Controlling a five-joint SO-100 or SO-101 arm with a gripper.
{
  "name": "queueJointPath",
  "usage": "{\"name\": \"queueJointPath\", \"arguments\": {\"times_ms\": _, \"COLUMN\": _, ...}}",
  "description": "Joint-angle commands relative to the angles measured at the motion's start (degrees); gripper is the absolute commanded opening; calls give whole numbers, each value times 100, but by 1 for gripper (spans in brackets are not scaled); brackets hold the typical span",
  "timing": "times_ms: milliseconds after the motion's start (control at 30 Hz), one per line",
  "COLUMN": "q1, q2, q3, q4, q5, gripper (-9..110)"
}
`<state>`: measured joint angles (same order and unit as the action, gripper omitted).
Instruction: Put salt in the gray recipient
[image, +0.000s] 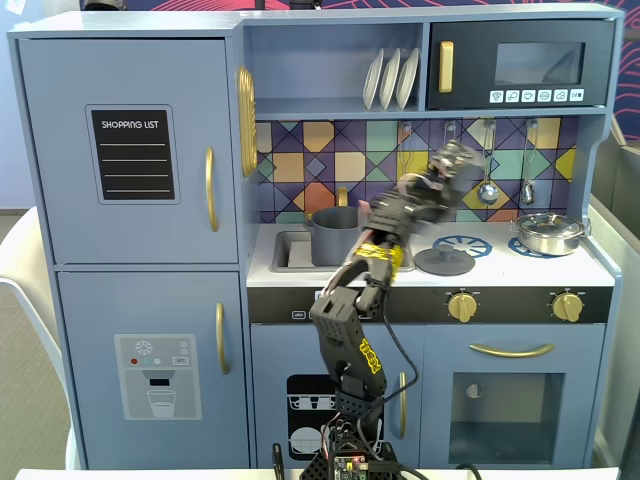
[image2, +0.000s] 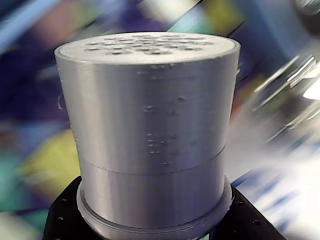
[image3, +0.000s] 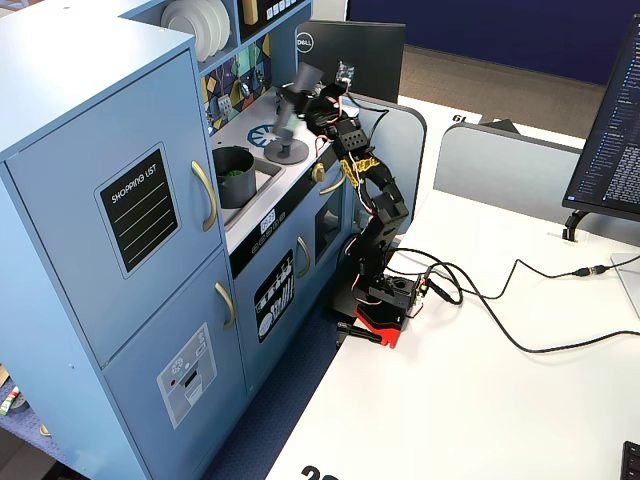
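The salt shaker (image2: 150, 120) fills the wrist view, a gray cylinder with a perforated cap on top, its base clamped between my black jaws. My gripper (image2: 150, 220) is shut on it. In a fixed view my gripper (image: 448, 175) holds the shaker (image: 455, 158) raised over the stove top, to the right of the dark-gray pot (image: 335, 236) that stands in the sink. In the other fixed view the shaker (image3: 302, 82) is tilted in the gripper (image3: 318, 100), and the pot (image3: 235, 175) shows green contents inside.
A flat gray round lid (image: 444, 261) lies on the stove below the gripper and also shows in the other fixed view (image3: 285, 150). A shiny steel pan (image: 548, 233) sits on the right burner. Utensils (image: 487, 160) hang on the tiled back wall. Plates (image: 390, 78) stand on the shelf above.
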<state>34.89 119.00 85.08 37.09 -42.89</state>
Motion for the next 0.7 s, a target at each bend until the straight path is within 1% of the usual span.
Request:
{"name": "queueJointPath", "arguments": {"times_ms": 0, "q1": -1125, "q2": 571, "q3": -571, "q4": 457, "q5": 2171, "gripper": 0}}
{"name": "queueJointPath", "arguments": {"times_ms": 100, "q1": -1837, "q2": 510, "q3": -598, "q4": 633, "q5": 3683, "gripper": 0}}
{"name": "queueJointPath", "arguments": {"times_ms": 200, "q1": -2303, "q2": 316, "q3": -650, "q4": 633, "q5": 5783, "gripper": 0}}
{"name": "queueJointPath", "arguments": {"times_ms": 333, "q1": -2812, "q2": -167, "q3": -1081, "q4": 615, "q5": 7629, "gripper": 0}}
{"name": "queueJointPath", "arguments": {"times_ms": 433, "q1": -3129, "q2": -536, "q3": -1564, "q4": 650, "q5": 8561, "gripper": 0}}
{"name": "queueJointPath", "arguments": {"times_ms": 533, "q1": -3366, "q2": -861, "q3": -2048, "q4": 633, "q5": 9264, "gripper": 0}}
{"name": "queueJointPath", "arguments": {"times_ms": 667, "q1": -3621, "q2": -1020, "q3": -2083, "q4": 149, "q5": 10011, "gripper": 0}}
